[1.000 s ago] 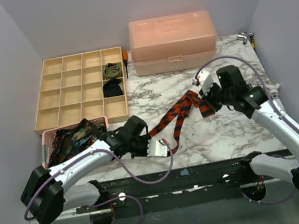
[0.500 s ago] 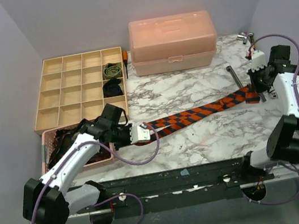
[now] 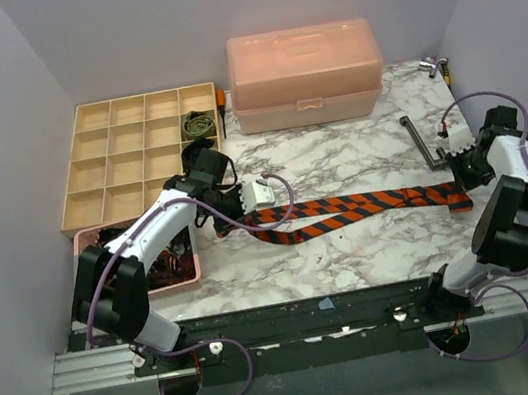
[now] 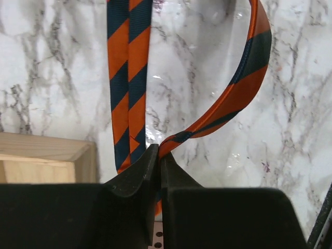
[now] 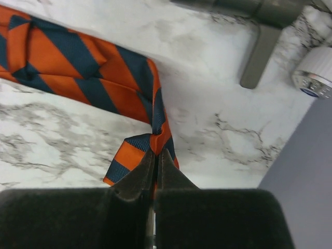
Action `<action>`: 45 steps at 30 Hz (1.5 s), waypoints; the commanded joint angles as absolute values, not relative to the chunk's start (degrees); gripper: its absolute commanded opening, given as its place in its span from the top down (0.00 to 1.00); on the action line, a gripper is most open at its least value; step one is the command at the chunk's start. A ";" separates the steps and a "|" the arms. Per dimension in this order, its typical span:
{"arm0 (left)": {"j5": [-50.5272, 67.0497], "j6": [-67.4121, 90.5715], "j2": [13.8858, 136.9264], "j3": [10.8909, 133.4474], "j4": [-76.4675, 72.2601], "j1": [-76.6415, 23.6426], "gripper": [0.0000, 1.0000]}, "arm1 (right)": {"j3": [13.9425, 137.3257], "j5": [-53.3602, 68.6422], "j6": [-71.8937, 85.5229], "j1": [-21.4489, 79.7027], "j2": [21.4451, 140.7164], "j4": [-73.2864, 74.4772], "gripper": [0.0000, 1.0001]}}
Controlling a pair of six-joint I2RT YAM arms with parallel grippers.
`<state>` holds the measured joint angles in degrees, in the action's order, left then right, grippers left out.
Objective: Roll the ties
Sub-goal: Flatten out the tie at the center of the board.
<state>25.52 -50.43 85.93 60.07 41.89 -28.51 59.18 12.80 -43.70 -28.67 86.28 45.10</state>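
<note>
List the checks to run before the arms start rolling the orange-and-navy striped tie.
1. Left gripper shut on one end of the orange-and-navy striped fabric tie: ok.
2. Right gripper shut on the other end: ok.
3. Tie straight between the grips: not ok, there is a slack loop beside the left gripper.
4. Tie flat: not ok, it is folded over near the right gripper.
5. Grey metal bar apart from the tie: ok.
6. Empty cell in the beige compartment tray: ok.

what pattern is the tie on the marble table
The tie has orange and navy diagonal stripes, clearest in the left wrist view.
</note>
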 commanded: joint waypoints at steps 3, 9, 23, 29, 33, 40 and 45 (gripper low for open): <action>27.34 -47.72 89.16 65.31 41.03 -26.02 0.91 | 61.73 9.50 -49.62 -30.35 88.24 44.20 0.58; 22.96 -47.65 93.30 66.72 40.79 -24.59 0.67 | 67.74 23.29 -48.47 -28.84 85.88 55.34 0.23; 24.90 -54.67 89.20 60.40 36.20 -34.44 0.30 | 62.66 28.26 -42.82 -15.73 88.92 49.15 0.31; 20.03 -52.32 95.09 60.54 32.35 -39.82 0.30 | 60.49 25.98 -41.22 -14.18 93.37 43.02 0.34; 16.83 -51.51 98.32 60.69 30.73 -41.69 0.36 | 60.14 24.32 -41.66 -14.17 96.04 41.53 0.35; 19.39 -51.94 97.24 63.59 36.24 -42.61 1.00 | 60.13 22.45 -43.10 -14.15 97.92 41.94 0.44; 23.72 -51.47 97.59 72.30 41.99 -39.08 1.00 | 62.53 22.48 -44.11 -14.17 96.37 44.16 0.48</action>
